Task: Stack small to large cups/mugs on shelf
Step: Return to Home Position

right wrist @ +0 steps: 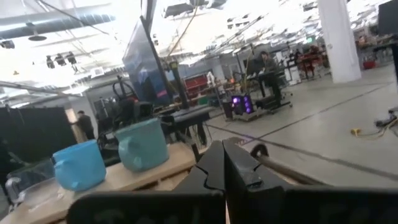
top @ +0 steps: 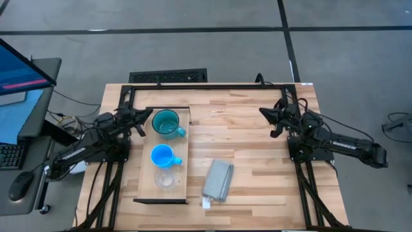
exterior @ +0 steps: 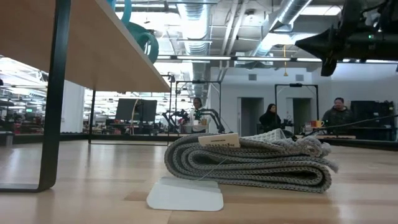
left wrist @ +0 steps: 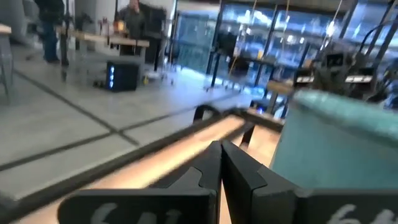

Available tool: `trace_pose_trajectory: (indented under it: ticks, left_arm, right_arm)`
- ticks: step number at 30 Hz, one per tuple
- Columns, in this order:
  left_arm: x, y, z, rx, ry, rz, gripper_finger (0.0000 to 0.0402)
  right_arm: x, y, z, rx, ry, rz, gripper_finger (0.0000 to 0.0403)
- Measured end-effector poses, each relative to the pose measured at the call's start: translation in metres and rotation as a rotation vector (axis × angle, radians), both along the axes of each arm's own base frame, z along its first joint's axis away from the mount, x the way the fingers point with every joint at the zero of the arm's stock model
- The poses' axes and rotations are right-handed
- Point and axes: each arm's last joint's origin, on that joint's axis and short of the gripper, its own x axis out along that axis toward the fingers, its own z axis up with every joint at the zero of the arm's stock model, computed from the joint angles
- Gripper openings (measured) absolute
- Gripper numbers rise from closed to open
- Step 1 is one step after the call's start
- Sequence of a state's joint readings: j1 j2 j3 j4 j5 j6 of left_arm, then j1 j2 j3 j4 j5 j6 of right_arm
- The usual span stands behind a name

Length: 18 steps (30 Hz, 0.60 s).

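The shelf is a pale board on the table's left half, raised on dark end legs. Three vessels stand on it in a row on their bases: the teal mug farthest, the blue mug in the middle, the clear cup nearest. My left gripper hovers shut beside the teal mug, at the shelf's far left corner, touching nothing. My right gripper hangs shut over the table's far right part, pointing toward the mugs, well apart from them.
A folded grey cloth with a white tag lies on the table right of the shelf's near end. Bare tabletop stretches between the shelf and my right arm. A desk with a monitor stands off the table's left. People show far behind.
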<state>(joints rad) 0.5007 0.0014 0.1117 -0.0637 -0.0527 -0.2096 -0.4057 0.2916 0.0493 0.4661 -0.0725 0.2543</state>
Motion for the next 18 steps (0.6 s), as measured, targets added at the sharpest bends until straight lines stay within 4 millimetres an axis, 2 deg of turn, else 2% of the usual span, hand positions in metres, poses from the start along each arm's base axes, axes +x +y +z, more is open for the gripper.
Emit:
trace_pose_trajectory:
  ticks: [4,10,14,18]
  left_arm:
    - [0.0,0.0,-0.007,-0.036,0.055,0.001,0.0]
    - [0.0,0.0,-0.009,-0.026,0.088,0.004,0.0]
    - [0.004,0.002,-0.021,-0.026,0.083,0.004,0.0]
    - [0.006,0.003,-0.023,0.015,0.022,-0.012,0.0]
  right_arm:
    - [0.0,0.0,-0.011,0.013,0.0,0.008,0.0012]
    - [0.0,0.0,-0.011,-0.016,0.005,0.001,0.0012]
    - [0.0,0.0,-0.011,-0.015,0.008,0.001,0.0012]
    - [0.0,0.0,-0.011,-0.016,0.007,0.003,0.0012]
